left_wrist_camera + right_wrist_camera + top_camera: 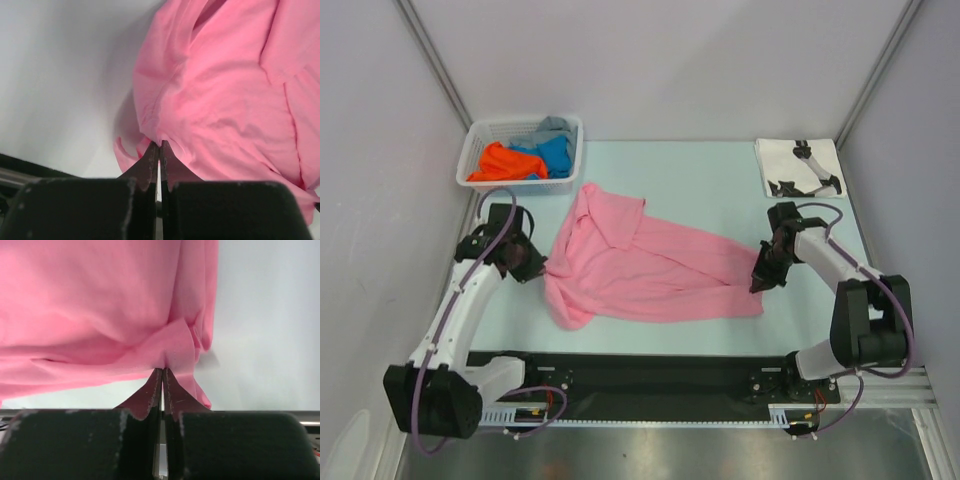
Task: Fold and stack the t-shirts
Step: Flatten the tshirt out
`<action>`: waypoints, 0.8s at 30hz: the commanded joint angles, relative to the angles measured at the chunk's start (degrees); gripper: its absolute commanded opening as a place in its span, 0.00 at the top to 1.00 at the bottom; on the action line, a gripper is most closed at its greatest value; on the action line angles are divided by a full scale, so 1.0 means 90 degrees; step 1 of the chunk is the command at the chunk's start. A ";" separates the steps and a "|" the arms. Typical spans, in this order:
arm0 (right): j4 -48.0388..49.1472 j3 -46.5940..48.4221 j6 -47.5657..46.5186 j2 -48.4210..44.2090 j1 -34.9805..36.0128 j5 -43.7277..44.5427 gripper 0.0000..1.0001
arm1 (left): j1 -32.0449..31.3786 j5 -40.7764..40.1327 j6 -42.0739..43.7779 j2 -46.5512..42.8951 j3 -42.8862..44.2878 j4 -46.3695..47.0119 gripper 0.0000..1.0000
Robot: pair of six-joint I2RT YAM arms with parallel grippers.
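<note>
Both left hand (159,146) and right hand (162,372) pinch the pink t-shirt (640,265) (wrist views); only overhead shows the basket (577,150).

Left pincer (159,144), right pincer (162,370): tips together.

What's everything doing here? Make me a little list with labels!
Pink shirt: crumpled on table
Left end effector: shut on pink shirt's left edge
Right end effector: shut on its right edge
Basket: far left, holding an orange shirt, a blue shirt, a grey shirt
White printed shirt: folded, far right
</note>
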 commanded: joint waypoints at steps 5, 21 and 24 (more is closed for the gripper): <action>-0.0235 0.0868 -0.0583 0.0919 -0.0168 -0.0535 0.87 | 0.0072 -0.0225 0.0554 0.1462 0.1119 0.0233 1.00; -0.0081 0.1043 -0.0553 0.0703 -0.0158 -0.0087 0.47 | 0.0013 0.0396 0.1402 0.0872 0.0963 0.1097 0.53; 0.0270 0.1092 -0.0505 0.1123 -0.0148 -0.0087 0.53 | -0.0337 0.0956 0.1822 0.2091 0.1382 0.1277 0.65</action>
